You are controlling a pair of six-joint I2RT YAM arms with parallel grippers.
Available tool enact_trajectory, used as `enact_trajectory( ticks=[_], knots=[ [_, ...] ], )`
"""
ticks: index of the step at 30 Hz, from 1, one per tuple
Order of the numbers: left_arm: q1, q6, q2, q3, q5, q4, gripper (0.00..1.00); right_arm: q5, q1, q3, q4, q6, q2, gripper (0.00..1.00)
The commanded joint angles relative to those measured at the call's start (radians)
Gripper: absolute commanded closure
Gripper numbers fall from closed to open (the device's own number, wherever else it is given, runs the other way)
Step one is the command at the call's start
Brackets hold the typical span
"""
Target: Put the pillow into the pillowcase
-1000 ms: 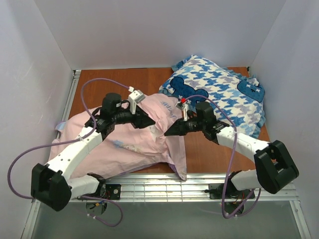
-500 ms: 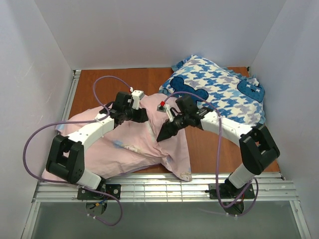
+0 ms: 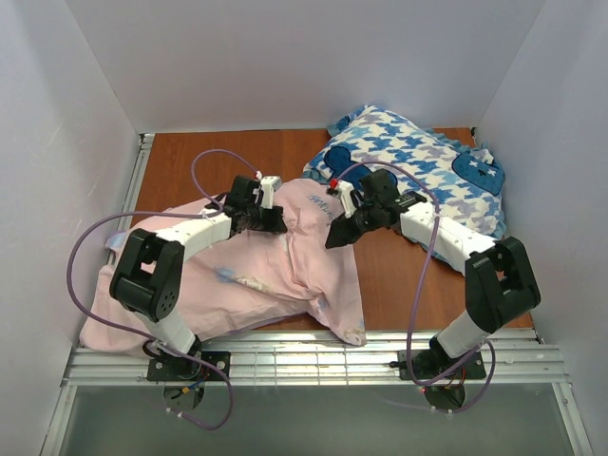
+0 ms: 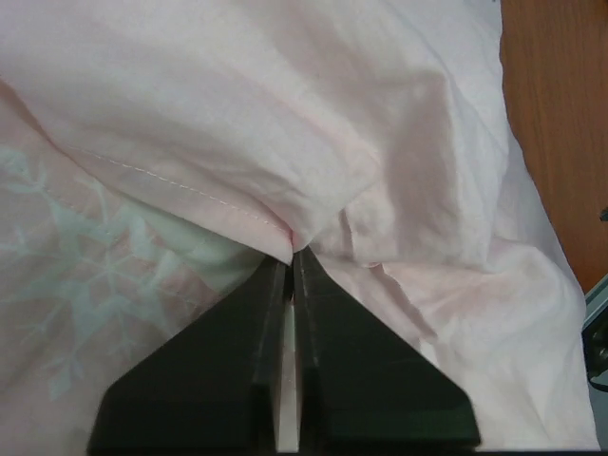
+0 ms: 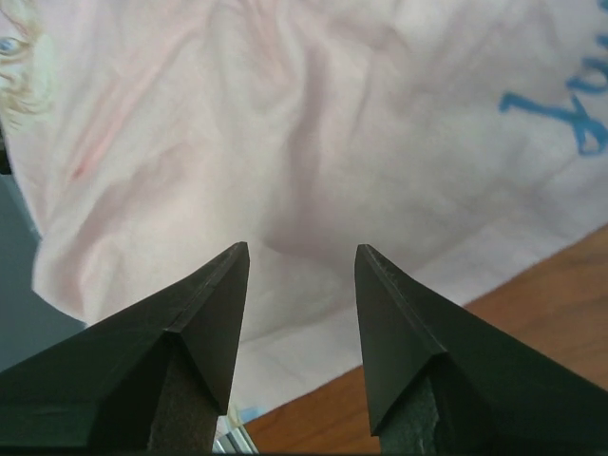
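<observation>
L gripper point(image 4: 293, 255) jaws shut tight, pinching a fold of the pillowcase point(image 3: 252, 271) by a stitched hem. R gripper point(image 5: 302, 256) jaws apart, nothing btwn them, hovering over the pink cloth nr its right edge. Pillowcase lies crumpled, pink face up, left-centre on wooden table point(image 3: 180, 171); houndstooth cushion point(image 3: 418, 171) just beside it, back right

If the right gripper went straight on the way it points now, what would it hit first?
Most likely the pillowcase: the right gripper, jaws open, aims at its pale pink face with nothing between. How near the fabric lies is unclear.
</observation>
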Motion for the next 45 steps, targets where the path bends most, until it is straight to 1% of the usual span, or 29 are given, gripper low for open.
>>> enact_trajectory(
  ticks=[1,4,7,9,10,12,13,14,16,17,18,19,20,21,22,24,26,28,29,31,32,33,35,38,39,40,42,44,45],
  knots=[
    [0.011,0.014,-0.036,0.078,0.028,-0.023,1.0,0.082,-0.044,-0.052,-0.055,-0.038,-0.047,0.57],
    [0.062,0.073,-0.125,0.092,-0.029,-0.075,1.0,0.102,-0.115,-0.088,-0.07,-0.044,-0.072,0.58],
    [0.068,0.211,-0.235,0.119,-0.121,-0.209,1.0,0.1,-0.184,-0.117,-0.096,-0.059,-0.067,0.58],
    [0.07,0.25,-0.297,0.106,-0.199,-0.304,1.0,0.073,-0.202,-0.122,-0.122,-0.065,-0.047,0.58],
    [0.07,0.294,-0.314,0.097,-0.219,-0.33,1.0,0.07,-0.203,-0.122,-0.128,-0.065,-0.039,0.56],
    [0.07,0.334,-0.341,0.058,-0.28,-0.39,1.0,0.038,-0.203,-0.126,-0.125,-0.051,-0.023,0.46],
    [0.07,0.347,-0.341,0.046,-0.317,-0.414,0.96,0.031,-0.203,-0.129,-0.119,-0.045,-0.015,0.4],
    [0.076,0.356,-0.345,0.032,-0.339,-0.442,0.78,0.024,-0.203,-0.131,-0.119,-0.039,0.008,0.29],
    [0.122,0.357,-0.38,-0.02,-0.348,-0.448,0.54,0.016,-0.201,-0.134,-0.116,-0.028,0.034,0.27],
    [0.146,0.357,-0.401,-0.032,-0.333,-0.46,0.43,0.014,-0.203,-0.137,-0.118,-0.028,0.059,0.2],
    [0.181,0.357,-0.423,-0.046,-0.321,-0.47,0.32,0.002,-0.201,-0.143,-0.119,-0.025,0.071,0.18],
    [0.191,0.36,-0.465,-0.069,-0.295,-0.479,0.3,-0.004,-0.203,-0.148,-0.121,-0.015,0.08,0.17],
    [0.2,0.382,-0.481,-0.08,-0.275,-0.5,0.25,-0.016,-0.201,-0.155,-0.11,-0.007,0.094,0.06],
    [0.221,0.39,-0.495,-0.074,-0.255,-0.52,0.21,-0.048,-0.195,-0.164,-0.101,0.004,0.1,0.01],
    [0.223,0.391,-0.509,-0.074,-0.267,-0.514,0.18,-0.065,-0.192,-0.18,-0.089,0.025,0.108,0.01],
    [0.226,0.426,-0.489,-0.078,-0.275,-0.519,0.18,-0.125,-0.17,-0.188,-0.058,0.031,0.146,0.01],
    [0.226,0.478,-0.391,-0.078,-0.264,-0.543,0.19,-0.166,-0.141,-0.172,-0.052,0.022,0.21,0.01],
    [0.228,0.514,-0.301,-0.069,-0.24,-0.582,0.21,-0.257,-0.129,-0.155,-0.056,0.007,0.255,0.11],
    [0.228,0.535,-0.214,-0.075,-0.232,-0.592,0.22,-0.286,-0.124,-0.143,-0.058,-0.002,0.292,0.33],
    [0.231,0.583,-0.156,-0.091,-0.233,-0.564,0.24,-0.345,-0.127,-0.119,-0.07,-0.018,0.312,0.6],
    [0.231,0.612,-0.109,-0.106,-0.223,-0.512,0.25,-0.343,-0.13,-0.1,-0.069,-0.025,0.306,0.95],
    [0.231,0.635,-0.078,-0.103,-0.218,-0.479,0.26,-0.34,-0.147,-0.089,-0.067,-0.025,0.295,0.99],
    [0.231,0.678,-0.009,-0.066,-0.191,-0.418,0.31,-0.335,-0.188,-0.057,-0.067,-0.025,0.234,0.99],
    [0.229,0.71,0.18,0.114,-0.134,-0.356,0.39,-0.282,-0.257,-0.046,-0.024,-0.004,0.105,0.99],
    [0.222,0.71,0.229,0.258,-0.117,-0.349,0.4,-0.242,-0.273,-0.036,-0.013,-0.001,0.076,0.99],
    [0.217,0.697,0.335,0.33,-0.108,-0.352,0.4,-0.217,-0.288,-0.025,-0.004,-0.004,0.035,0.99],
    [0.197,0.683,0.422,0.571,-0.08,-0.379,0.39,-0.143,-0.333,0.025,0.0,-0.019,0.016,0.99],
    [0.185,0.654,0.499,0.697,-0.083,-0.411,0.37,-0.102,-0.377,0.067,0.016,-0.018,0.019,0.99],
    [0.18,0.646,0.51,0.736,-0.083,-0.421,0.31,-0.085,-0.387,0.088,0.014,-0.021,0.027,0.99]
  ],
)
